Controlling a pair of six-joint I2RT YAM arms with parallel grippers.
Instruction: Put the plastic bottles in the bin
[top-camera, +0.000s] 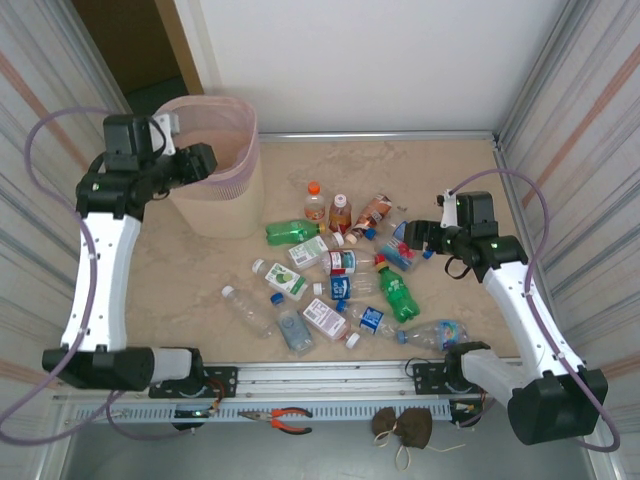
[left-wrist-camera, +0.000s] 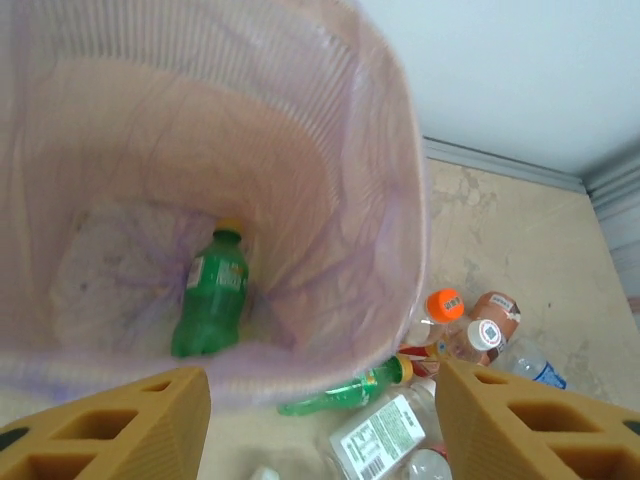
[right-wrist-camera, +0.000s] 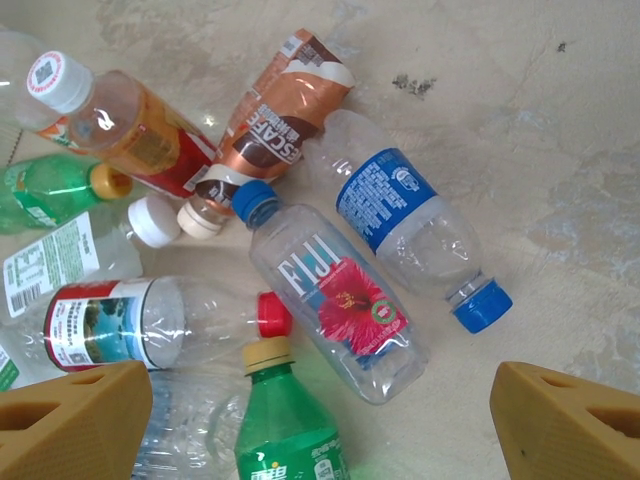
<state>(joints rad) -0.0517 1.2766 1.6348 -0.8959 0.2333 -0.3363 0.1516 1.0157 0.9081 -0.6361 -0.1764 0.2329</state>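
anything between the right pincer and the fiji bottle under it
Nothing visible covers the fiji bottle; the right pincer hangs open above it. Neighbours crowd it, though: a green bottle and a red-capped bottle against one long side, a blue-labelled bottle close along the other, so the fingers may bump them.

Bin rim cut off top, left; green bottle cut by bottom edge.

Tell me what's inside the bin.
One green bottle lies on the pink-lined floor of the bin. The near rim covers the closest strip of floor; anything there is hidden.
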